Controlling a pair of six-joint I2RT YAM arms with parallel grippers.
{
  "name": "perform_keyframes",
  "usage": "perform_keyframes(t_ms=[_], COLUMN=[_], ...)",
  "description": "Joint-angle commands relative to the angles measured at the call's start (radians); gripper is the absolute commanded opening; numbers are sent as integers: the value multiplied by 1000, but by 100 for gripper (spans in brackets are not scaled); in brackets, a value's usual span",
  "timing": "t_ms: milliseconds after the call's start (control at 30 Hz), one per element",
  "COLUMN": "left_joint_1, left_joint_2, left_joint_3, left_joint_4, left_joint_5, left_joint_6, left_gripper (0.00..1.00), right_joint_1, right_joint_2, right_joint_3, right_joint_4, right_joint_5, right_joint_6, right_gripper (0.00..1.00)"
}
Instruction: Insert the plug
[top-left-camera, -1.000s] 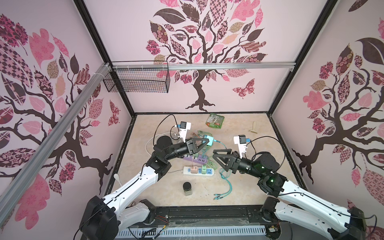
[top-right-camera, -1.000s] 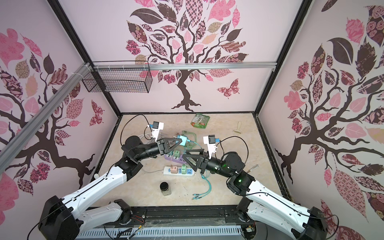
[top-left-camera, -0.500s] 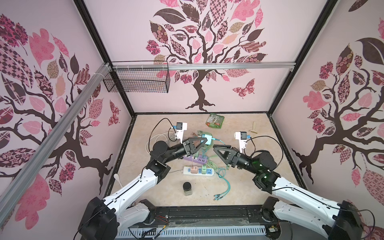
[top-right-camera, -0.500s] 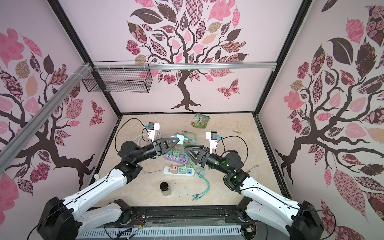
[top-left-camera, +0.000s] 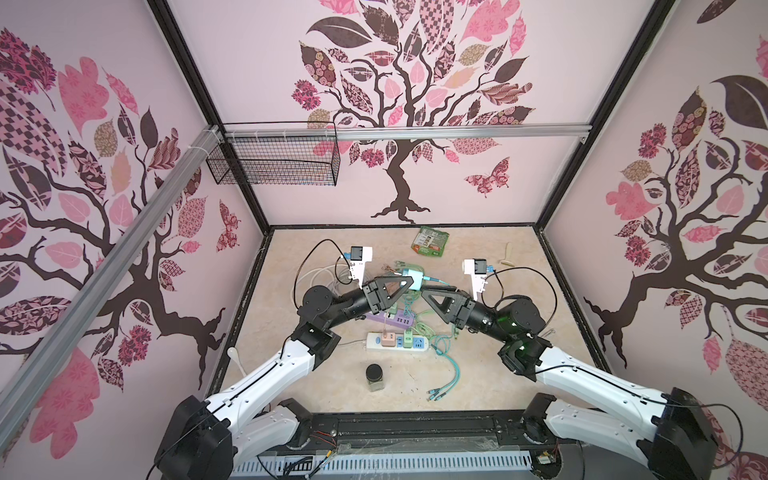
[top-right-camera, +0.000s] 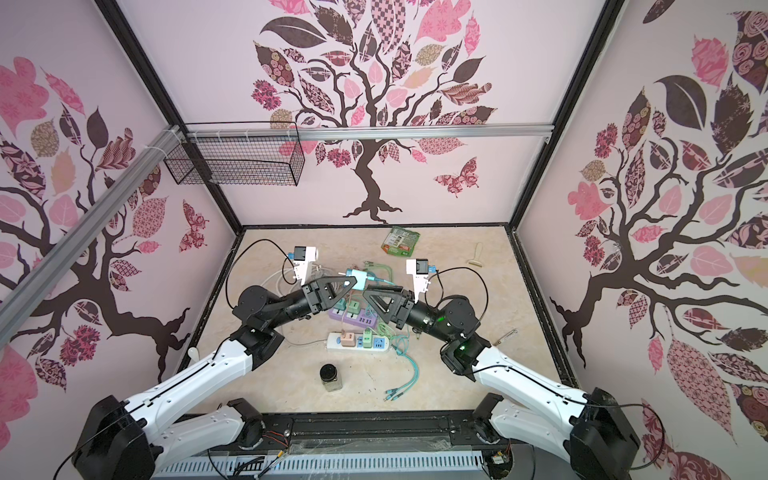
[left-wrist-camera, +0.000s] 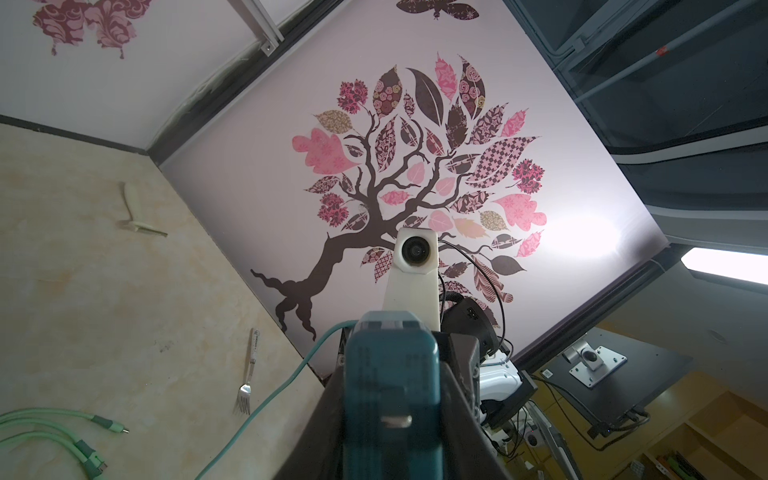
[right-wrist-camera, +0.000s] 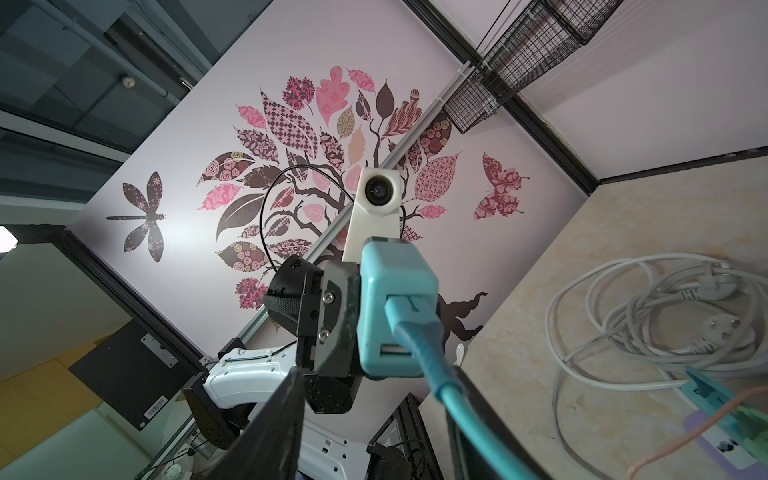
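Am watching left gripper (top-left-camera: 408, 284) clamping teal charger adapter (top-left-camera: 412, 276), hanging above purple power strip (top-left-camera: 394, 320). Right gripper (top-left-camera: 424, 292) straddling teal cable (right-wrist-camera: 432, 365) beside adapter; grip: cannot tell.

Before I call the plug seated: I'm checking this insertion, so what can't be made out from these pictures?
Near face of the adapter: blurred, too close, left wrist view.
Depth of the plug in it: hidden inside the port, right wrist view; too small in both top views.
Whether the cable touches the right gripper fingers: it overlaps one dark finger, right wrist view.
Types of the loose connectors: too small, in a top view.
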Motion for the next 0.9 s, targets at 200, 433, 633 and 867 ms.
perform_keyframes(t_ms=[200, 433, 633, 867], left_joint_1=[-6, -8, -10, -12], left_joint_2=[-35, -35, -36, -38], left_joint_3=[-28, -26, -31, -30], left_joint_4=[33, 33, 34, 34], left_joint_5=[13, 44, 44, 54], left_joint_6=[2, 2, 6, 11], left_gripper=[0, 0, 0, 0], right_joint_1=[-7, -7, -6, -7], right_joint_2=[41, 64, 76, 89], right_joint_3=[76, 90, 101, 114], right_joint_4=[52, 88, 88, 89], right_joint_5=[-27, -33, -39, -40], right_joint_6=[7, 22, 26, 29], right_gripper=[53, 51, 49, 47])
